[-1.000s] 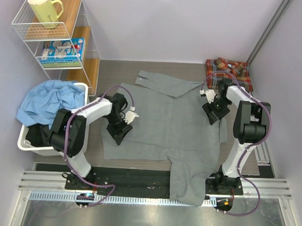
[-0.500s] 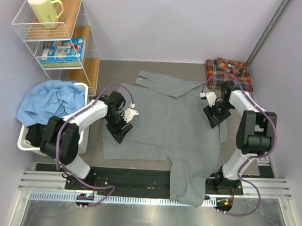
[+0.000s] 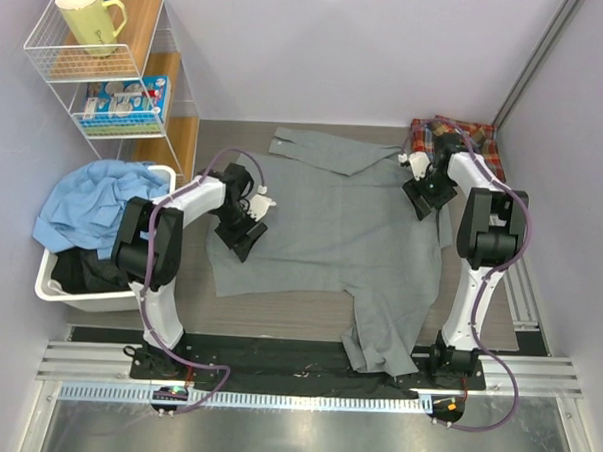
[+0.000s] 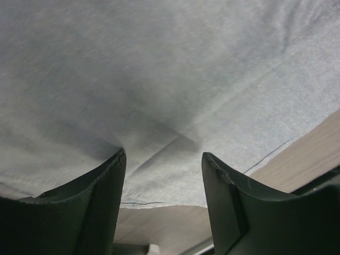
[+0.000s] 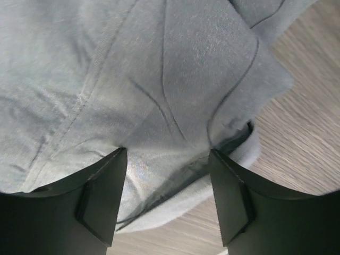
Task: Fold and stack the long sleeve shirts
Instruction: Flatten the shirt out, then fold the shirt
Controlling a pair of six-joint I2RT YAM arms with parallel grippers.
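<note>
Plain grey collared cloth shirt [image 3: 331, 227] lay between hands; left hand [image 4: 162, 156], right hand [image 5: 167, 151] both released, pressing its opposite side edges.

The grey shirt [image 5: 133, 64] fills most of the frame, creased, with a stitched seam running down its left part. The right end effector [image 5: 167, 151] has its two dark fingers [image 5: 101, 196] spread apart, tips on the cloth. At right, a doubled-over shirt edge lies on the wood-grain tabletop [image 5: 308, 127].
</note>
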